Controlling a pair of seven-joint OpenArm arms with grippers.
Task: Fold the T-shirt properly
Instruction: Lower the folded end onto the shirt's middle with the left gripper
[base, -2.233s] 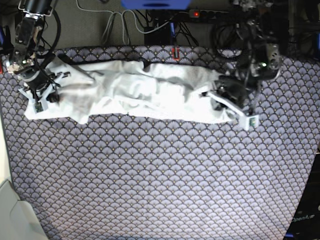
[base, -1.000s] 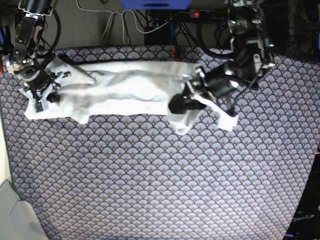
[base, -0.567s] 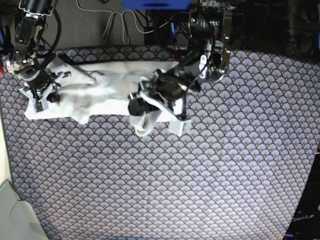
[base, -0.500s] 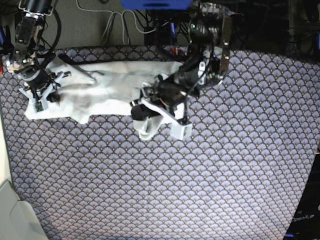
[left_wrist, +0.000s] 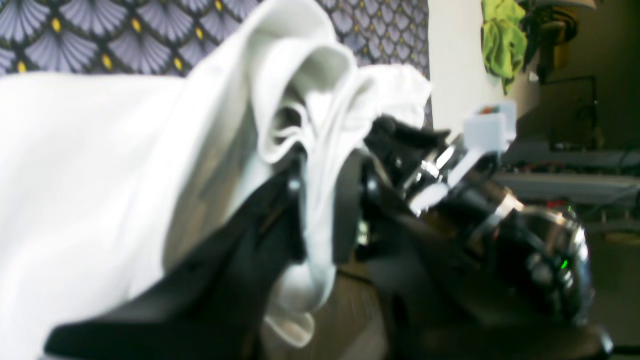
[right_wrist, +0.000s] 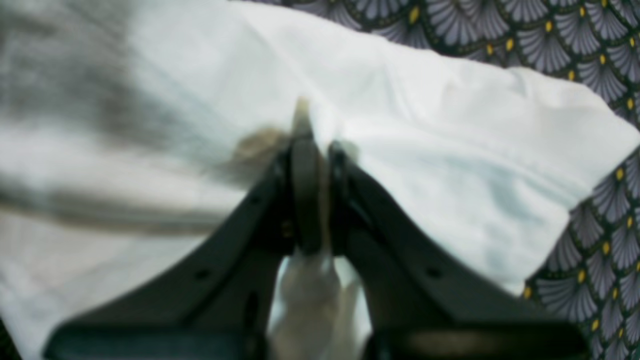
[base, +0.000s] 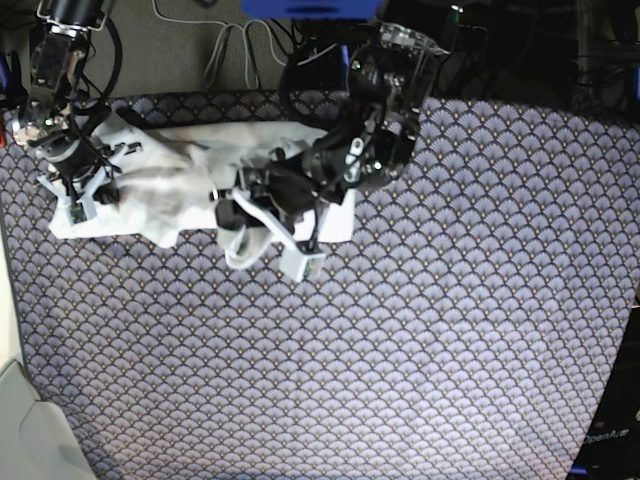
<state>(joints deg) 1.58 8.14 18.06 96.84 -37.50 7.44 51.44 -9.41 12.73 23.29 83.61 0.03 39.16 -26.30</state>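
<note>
T-shirt (base: 165, 185) lies bunched on the patterned cloth (base: 420, 340), its long axis running between the 2 pincers. Left gripper (base: 232, 215) clamps a raised fold of it, and right gripper (base: 85, 195) pinches the opposite end.

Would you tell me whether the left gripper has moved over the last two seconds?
Yes. The left gripper has carried its T-shirt end leftward in the base view, toward the stationary right gripper.

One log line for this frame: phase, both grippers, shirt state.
phase: mid-fold | left gripper: shut on T-shirt end, lifted over the middle | right gripper: shut on T-shirt, opposite end on patterned mat | shirt: bunched, wrinkled
</note>
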